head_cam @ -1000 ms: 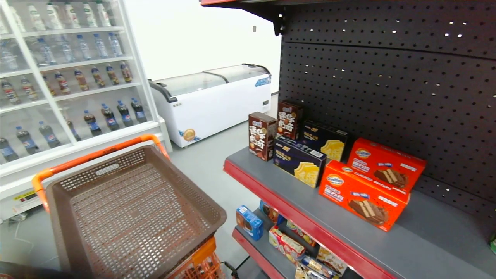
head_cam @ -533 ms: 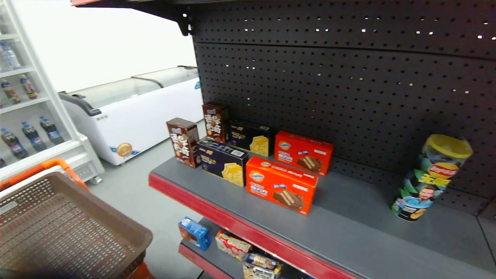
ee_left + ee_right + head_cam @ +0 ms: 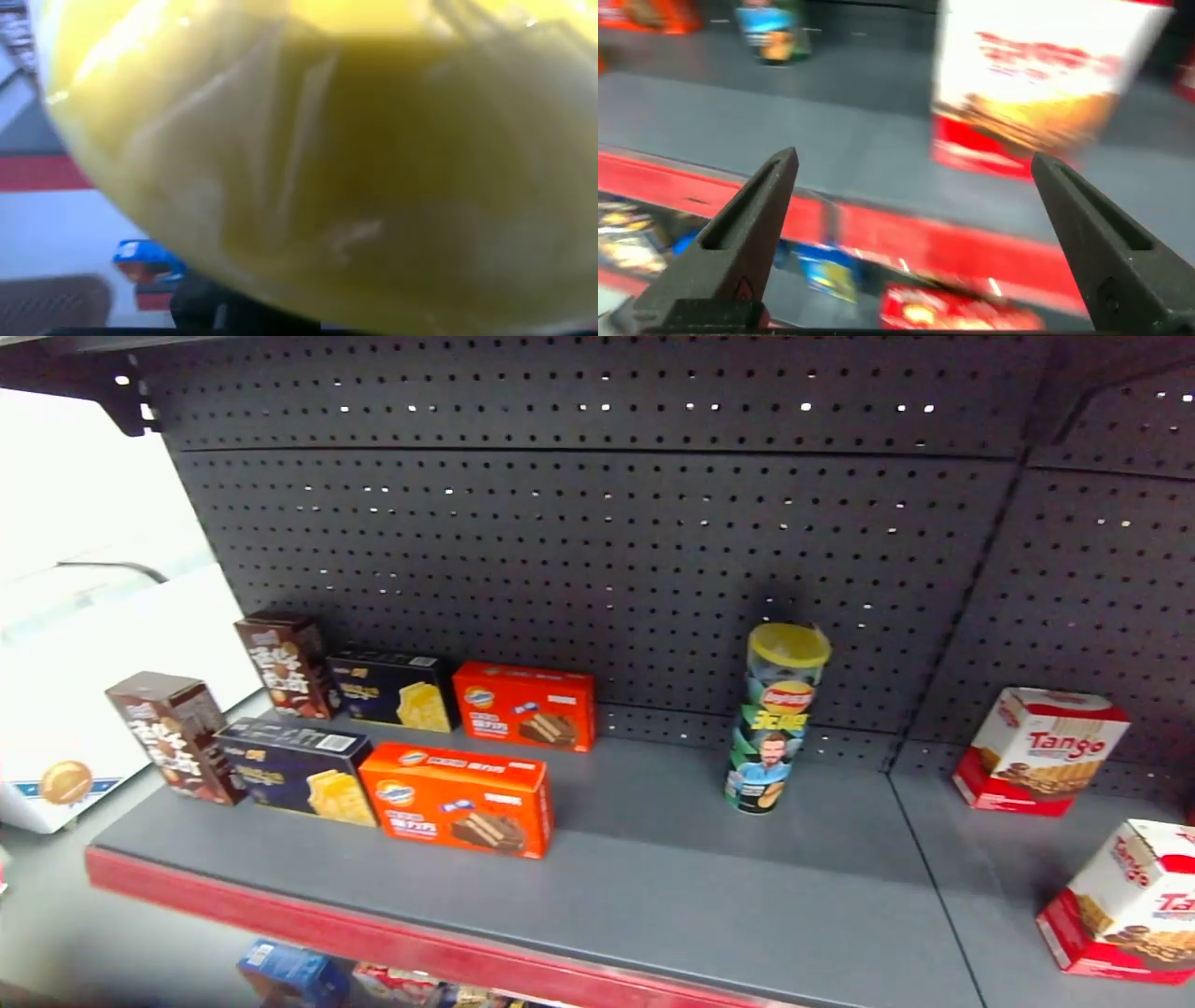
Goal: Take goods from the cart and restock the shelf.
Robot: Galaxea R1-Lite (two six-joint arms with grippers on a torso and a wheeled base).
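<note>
A tall round chip can (image 3: 775,719) with a yellow lid stands upright on the flat grey shelf (image 3: 653,887). It is between the smooth orange boxes (image 3: 457,800), dark blue boxes (image 3: 297,770) and brown boxes (image 3: 173,735) on the left and the white-and-red boxes (image 3: 1041,751) on the right. The right hand (image 3: 915,159) has its black pointy fingers (image 3: 757,215) wide apart by the shelf's red edge, but the left hand is partly closed, with something yellow and see-through (image 3: 327,140) close up to it. Behind the goods is a black wall full of little holes (image 3: 597,551).
</note>
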